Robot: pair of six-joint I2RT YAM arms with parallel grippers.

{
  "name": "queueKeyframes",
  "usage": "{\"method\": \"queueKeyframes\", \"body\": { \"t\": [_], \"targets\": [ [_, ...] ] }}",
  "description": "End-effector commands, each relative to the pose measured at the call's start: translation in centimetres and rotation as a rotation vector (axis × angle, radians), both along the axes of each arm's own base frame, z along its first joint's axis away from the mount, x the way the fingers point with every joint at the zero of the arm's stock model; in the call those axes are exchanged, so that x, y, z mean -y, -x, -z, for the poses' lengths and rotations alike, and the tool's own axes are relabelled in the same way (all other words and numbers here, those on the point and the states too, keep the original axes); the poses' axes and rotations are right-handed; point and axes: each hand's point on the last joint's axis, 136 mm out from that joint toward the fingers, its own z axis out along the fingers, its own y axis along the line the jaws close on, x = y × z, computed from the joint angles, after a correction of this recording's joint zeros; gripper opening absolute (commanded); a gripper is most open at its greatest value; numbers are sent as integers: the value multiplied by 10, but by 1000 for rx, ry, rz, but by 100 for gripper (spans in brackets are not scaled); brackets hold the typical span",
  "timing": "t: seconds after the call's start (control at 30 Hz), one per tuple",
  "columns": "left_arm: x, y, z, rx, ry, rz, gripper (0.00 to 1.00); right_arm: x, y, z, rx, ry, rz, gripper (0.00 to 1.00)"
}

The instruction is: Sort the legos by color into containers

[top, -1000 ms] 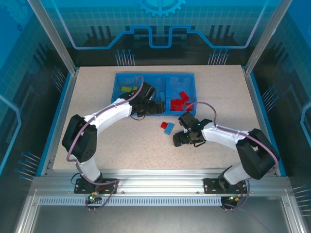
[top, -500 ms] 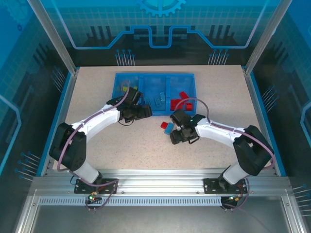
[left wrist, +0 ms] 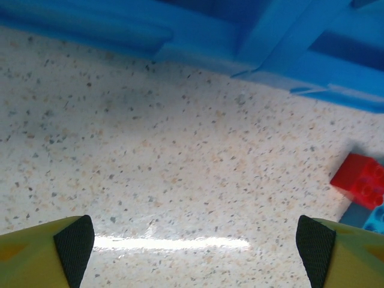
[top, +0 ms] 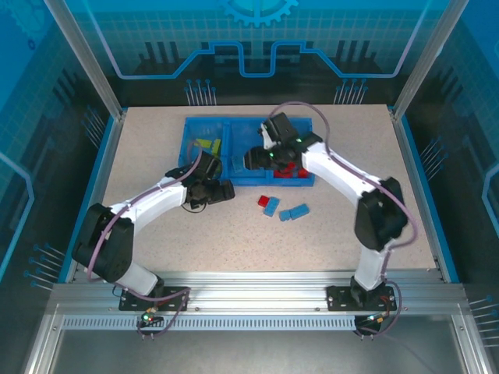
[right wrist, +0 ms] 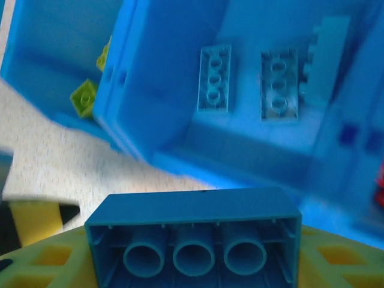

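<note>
Overhead, the right gripper [top: 256, 158] hangs above the tray's [top: 189, 136] middle compartment, and the left gripper [top: 224, 192] is just before the tray. Left wrist: jaws spread wide and empty, a red lego [left wrist: 360, 179] near the tray. Right wrist: fingers pinch a blue lego [right wrist: 192, 216] over the tray's light-blue bricks [right wrist: 214, 78].

Top cam: fixed, high & behind my arm bases [top: 144, 292]. It looks down & fwd from far enough off to take in the whole table [top: 156, 148], w/ the tray [top: 226, 121] at far middle.

Left wrist cam: v. low & close over the table, facing the tray's near wall, left fingertips [left wrist: 75, 240] in the btm corners. It shares that wall & the red brick [left wrist: 360, 177] w/ top cam.

Right wrist cam: close, tilted down into the tray's middle compartment, w/ the blue brick [right wrist: 192, 231] between my right fingers [right wrist: 336, 258] at btm edge. Top cam shares that compartment.
</note>
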Motion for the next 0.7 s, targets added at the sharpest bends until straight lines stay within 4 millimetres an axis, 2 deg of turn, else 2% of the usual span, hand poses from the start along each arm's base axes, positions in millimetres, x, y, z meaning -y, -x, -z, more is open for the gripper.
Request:
{"method": "queueKeyframes", "body": {
  "t": [0.0,0.2,0.27,0.33,0.47,0.57,0.67],
  "targets": [
    [-4,7,0,1,13,-18,92,-6,-11,16,-128,18,51,50],
    [8,17,4,-5,-11,49,94,-10,-40,31,-169,43,123,59],
    [17,19,6,-11,-15,78,95,-13,-44,32,-169,38,122,69],
    [27,21,7,-12,-17,106,95,-18,-45,31,-163,30,103,74],
    [55,22,7,5,-23,190,95,-29,-40,19,-126,6,31,91],
    [74,21,8,0,-22,237,95,-36,-32,2,-86,-9,-20,93],
    [93,20,8,2,-17,284,95,-31,-24,-16,-43,-12,-28,93]
  ]
}}
